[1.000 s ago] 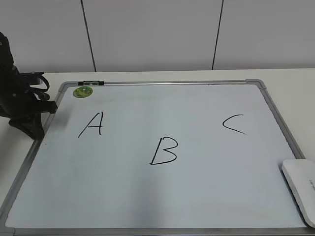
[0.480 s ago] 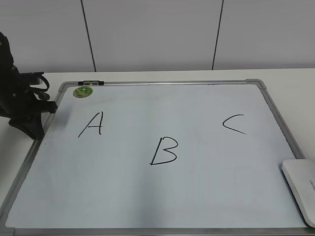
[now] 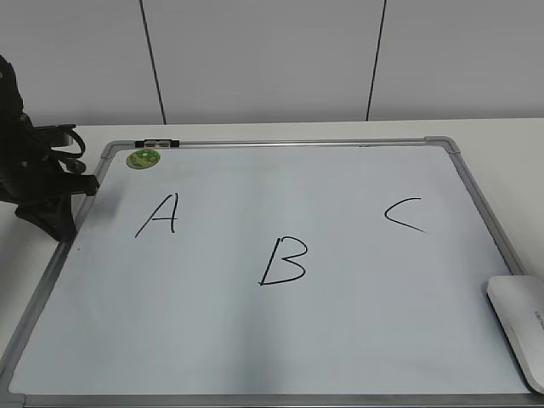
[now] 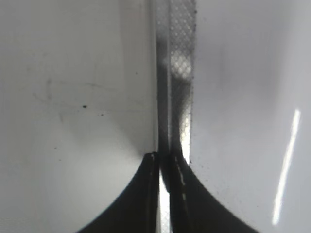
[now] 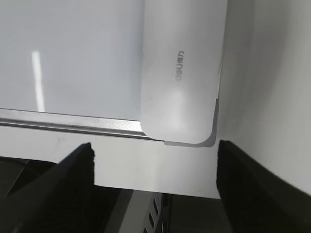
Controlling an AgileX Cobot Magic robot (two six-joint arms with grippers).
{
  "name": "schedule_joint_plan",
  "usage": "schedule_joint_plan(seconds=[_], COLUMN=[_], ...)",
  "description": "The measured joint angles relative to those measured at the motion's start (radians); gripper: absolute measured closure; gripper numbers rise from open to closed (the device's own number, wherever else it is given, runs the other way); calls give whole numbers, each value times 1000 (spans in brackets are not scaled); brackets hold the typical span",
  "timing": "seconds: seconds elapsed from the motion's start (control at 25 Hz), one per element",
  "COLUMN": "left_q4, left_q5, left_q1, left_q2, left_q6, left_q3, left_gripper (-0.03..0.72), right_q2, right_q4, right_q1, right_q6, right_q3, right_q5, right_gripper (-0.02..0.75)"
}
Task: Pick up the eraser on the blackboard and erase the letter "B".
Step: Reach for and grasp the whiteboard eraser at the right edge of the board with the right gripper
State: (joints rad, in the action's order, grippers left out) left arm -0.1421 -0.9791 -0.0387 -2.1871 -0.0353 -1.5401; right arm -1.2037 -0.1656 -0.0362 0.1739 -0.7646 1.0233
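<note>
The blackboard (image 3: pixel 280 340) is a glossy white board in a silver-grey frame, lying flat on the table. A black letter "B" (image 3: pixel 283 262) is drawn near its middle. The white eraser (image 3: pixel 520 323) lies at the board's lower right corner, partly cut off by the view's edge. In the right wrist view the eraser (image 5: pixel 182 68) lies over the board's frame, ahead of my open, empty right gripper (image 5: pixel 154 162). My left gripper (image 3: pixel 59 217) rests at the board's left edge. In the left wrist view its jaws (image 4: pixel 165 162) are shut over the frame strip (image 4: pixel 175 73).
A black "A" (image 3: pixel 159 214) is drawn left of the "B" and a black "C" (image 3: pixel 403 214) to its right. A small round green magnet (image 3: pixel 143 158) sits at the board's top left corner. The table's front edge (image 5: pixel 155 187) lies just below the right gripper.
</note>
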Motion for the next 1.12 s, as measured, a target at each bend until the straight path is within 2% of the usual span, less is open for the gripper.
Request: schedule_joint_plan(seconds=[0.16,0.44,0.68,1.12], left_q4=[-1,-1,-1,-2], left_q5=[0,-1,-1,-1], left_q1=[0,0,0,0], left_q2=[0,0,0,0], left_q6=[0,0,0,0], left_q3=[0,0,-2,-2], left_gripper=[667,668,668,668], right_q2=[-108,-248,-287,-397], right_q4=[7,11,11,28], right_q1=[0,0,0,0], right_q6=[-4,-7,-7,-9], right_q3=[-2,-4,-4,-11], right_q5=[-22,-115,-218,-272], right_gripper=[146,66,65,66])
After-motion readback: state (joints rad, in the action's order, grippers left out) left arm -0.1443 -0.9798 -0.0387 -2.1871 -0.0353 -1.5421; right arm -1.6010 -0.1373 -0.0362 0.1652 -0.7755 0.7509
